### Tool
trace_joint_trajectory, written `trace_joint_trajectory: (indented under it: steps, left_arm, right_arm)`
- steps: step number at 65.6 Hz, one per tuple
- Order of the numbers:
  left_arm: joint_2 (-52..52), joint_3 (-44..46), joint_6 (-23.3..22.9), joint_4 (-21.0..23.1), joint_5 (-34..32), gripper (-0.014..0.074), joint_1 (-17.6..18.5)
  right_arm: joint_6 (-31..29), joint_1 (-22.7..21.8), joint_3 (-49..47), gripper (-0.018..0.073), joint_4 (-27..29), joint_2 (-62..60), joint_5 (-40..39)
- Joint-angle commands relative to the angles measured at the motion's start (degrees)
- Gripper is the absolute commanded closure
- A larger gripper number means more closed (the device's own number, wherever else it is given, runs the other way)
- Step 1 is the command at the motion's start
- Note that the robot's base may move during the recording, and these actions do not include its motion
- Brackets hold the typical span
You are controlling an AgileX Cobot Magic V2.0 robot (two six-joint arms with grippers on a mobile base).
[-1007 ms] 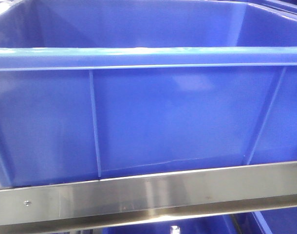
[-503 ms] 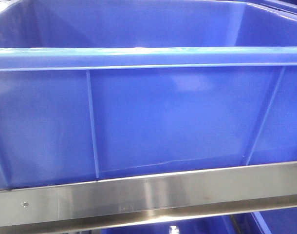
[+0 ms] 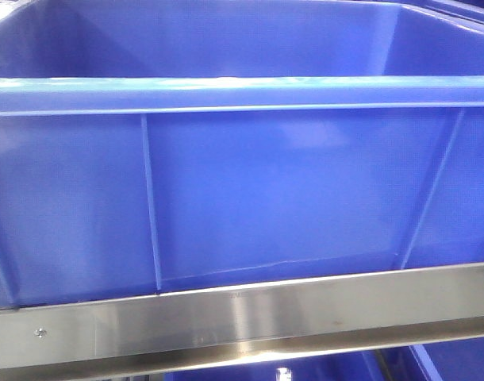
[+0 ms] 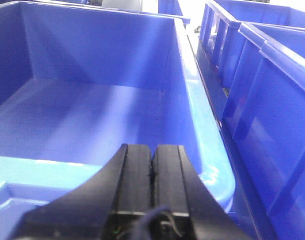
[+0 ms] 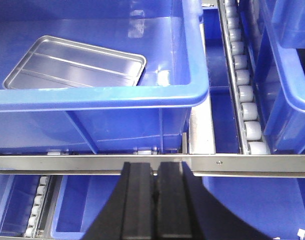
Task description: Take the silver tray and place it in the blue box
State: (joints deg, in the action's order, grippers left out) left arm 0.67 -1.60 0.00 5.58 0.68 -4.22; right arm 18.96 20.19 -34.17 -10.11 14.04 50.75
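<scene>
The silver tray (image 5: 75, 67), shiny with two long ridges, lies flat on the floor of the blue box (image 5: 117, 95) in the right wrist view. My right gripper (image 5: 155, 167) is shut and empty, low in front of that box and below its rim. The front view is filled by the blue box's ribbed side wall (image 3: 266, 182); the tray is hidden there. My left gripper (image 4: 152, 150) is shut on nothing. It hovers over the near rim of a blue crate (image 4: 202, 110) whose visible floor is bare.
A steel rail (image 3: 242, 317) crosses in front of the box. A roller track (image 5: 242, 90) runs along the right side. More blue crates stand to the right (image 4: 272, 75) and on a lower level (image 5: 262, 205).
In the front view the box wall slid slightly to the left a second ago, then held still.
</scene>
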Motion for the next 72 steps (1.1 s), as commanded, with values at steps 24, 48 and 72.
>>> trace_joint_trajectory:
  steps: [24,48,72]
  left_arm:
    - [0.84,0.14,0.0,0.34,-4.96,0.0701,-0.08]
    - [0.84,0.14,0.0,0.34,-4.96,0.0701,-0.08]
    - [0.84,0.14,0.0,0.34,-4.96,0.0701,-0.08]
  right_arm:
    - [-11.71,-4.66,2.98,0.0503,-1.19,0.64,-25.16]
    - [-26.5,-17.21,21.08,0.0503,15.93,-3.67,-45.34]
    - [-17.79,-17.2,36.09,0.0503,14.59,-15.8,-55.11]
